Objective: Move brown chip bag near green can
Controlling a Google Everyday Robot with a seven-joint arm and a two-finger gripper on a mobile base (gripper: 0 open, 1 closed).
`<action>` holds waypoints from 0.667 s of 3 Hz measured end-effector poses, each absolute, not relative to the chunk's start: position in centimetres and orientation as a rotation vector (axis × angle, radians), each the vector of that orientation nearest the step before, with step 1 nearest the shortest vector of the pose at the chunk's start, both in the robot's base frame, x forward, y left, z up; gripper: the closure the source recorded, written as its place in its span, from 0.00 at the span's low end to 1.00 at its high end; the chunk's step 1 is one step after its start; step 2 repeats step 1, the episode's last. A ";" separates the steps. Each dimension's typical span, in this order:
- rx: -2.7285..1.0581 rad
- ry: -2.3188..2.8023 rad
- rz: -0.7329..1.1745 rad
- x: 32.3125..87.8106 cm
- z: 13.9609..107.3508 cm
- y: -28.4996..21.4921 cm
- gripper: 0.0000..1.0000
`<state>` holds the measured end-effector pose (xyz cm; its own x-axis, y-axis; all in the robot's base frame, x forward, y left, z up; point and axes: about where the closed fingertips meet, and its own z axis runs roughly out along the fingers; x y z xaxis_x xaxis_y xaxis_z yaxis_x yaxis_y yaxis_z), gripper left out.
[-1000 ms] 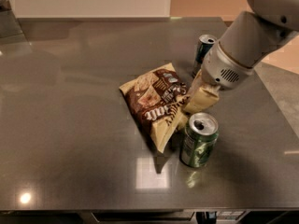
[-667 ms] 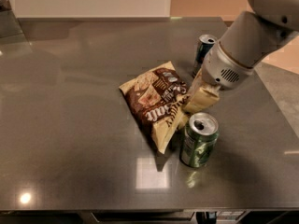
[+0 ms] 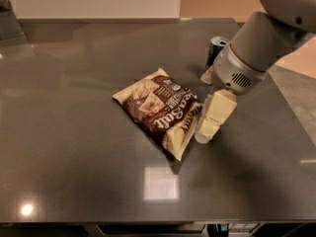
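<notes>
The brown chip bag [image 3: 160, 110] lies flat near the middle of the dark table [image 3: 74, 147], with its white "Sea Salt" lettering facing up. My gripper [image 3: 206, 131] hangs from the large white arm [image 3: 256, 48] and reaches down to a little above the tabletop right at the bag's right edge. The green can does not show anywhere in this view.
A slim blue-and-silver can [image 3: 216, 48] stands behind the gripper, partly hidden by the arm. The table's right edge [image 3: 291, 107] runs just past the arm, with floor beyond it. A wall stands behind the table's far edge.
The green can that stood by the bag's front right corner no longer shows. My gripper has stayed at about the same height beside the bag. The bag has shifted left and turned a little.
</notes>
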<state>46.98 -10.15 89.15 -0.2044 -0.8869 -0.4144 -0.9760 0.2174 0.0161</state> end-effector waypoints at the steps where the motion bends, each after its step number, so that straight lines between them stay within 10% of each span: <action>1: -1.742 2.181 0.396 47.0 89.1 -10.2 0.00; 2: -1.742 2.181 0.396 47.0 89.1 -10.2 0.00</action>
